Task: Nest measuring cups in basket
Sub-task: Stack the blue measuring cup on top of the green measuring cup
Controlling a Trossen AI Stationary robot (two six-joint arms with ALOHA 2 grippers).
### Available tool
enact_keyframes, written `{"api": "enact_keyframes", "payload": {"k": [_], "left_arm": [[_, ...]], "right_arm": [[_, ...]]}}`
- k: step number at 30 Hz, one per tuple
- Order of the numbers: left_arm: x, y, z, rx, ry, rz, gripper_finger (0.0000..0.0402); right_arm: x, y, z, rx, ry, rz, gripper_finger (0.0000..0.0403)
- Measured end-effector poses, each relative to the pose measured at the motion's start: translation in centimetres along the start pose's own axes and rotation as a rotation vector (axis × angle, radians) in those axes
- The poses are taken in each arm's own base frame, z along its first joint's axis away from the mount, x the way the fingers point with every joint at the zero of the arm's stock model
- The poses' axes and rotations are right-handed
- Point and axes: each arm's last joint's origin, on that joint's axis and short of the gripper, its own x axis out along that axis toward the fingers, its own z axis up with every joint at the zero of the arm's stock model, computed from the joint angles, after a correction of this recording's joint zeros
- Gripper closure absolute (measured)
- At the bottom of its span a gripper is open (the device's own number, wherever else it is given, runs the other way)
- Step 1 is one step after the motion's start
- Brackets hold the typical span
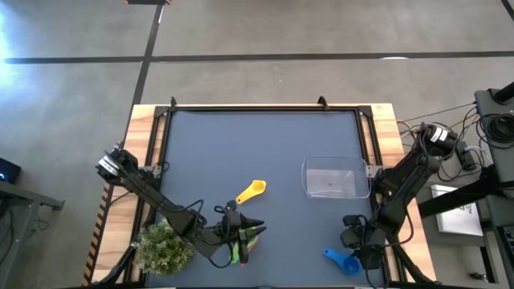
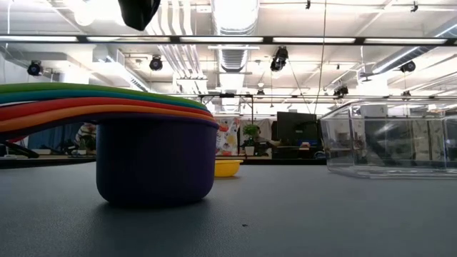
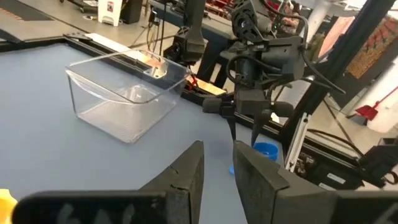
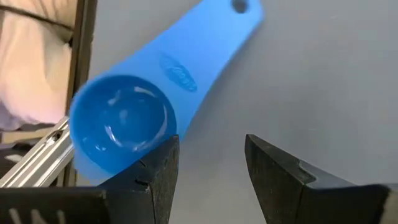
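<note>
Blue cup (image 4: pixel 146 99): your right gripper (image 4: pixel 208 168) hangs open above it, bowl at one finger, handle slanting away.
Left gripper (image 3: pixel 217 177): fingers nearly closed; grip unclear.

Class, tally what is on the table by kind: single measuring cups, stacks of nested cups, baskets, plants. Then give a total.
Single measuring cups: 2 (yellow cup, blue cup)
Stack of nested cups: 1
Basket: 1
Potted plant: 1
Total: 5

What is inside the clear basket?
Nothing shows inside the basket: its clear walls and floor look bare in the high, low and left wrist views. The yellow cup and blue cup lie outside it.
</note>
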Motion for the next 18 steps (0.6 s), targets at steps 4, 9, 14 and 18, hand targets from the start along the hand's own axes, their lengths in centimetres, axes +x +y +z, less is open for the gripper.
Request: {"api": "enact_keyframes", "payload": {"k": [4, 9, 14, 18], "left_arm": [[0.1, -0.1, 0.1, 0.002, 0.002, -0.001, 0.0334], [0.1, -0.1, 0.1, 0.004, 0.005, 0.000, 0.0334], [0.1, 0.0, 0.1, 0.005, 0.007, 0.002, 0.0334], [0.1, 0.0, 0.1, 0.005, 0.008, 0.002, 0.0334]], "right_arm": [[0.6, 0.0, 0.0, -0.003, 0.007, -0.003, 0.0232], [0.7, 0.0, 0.0, 0.010, 0.009, -0.006, 0.0232], [-0.4, 0.3, 0.2, 0.016, -0.031, 0.030, 0.0232], [-1.3, 0.5, 0.4, 0.023, -0.082, 0.053, 0.0232]]}}
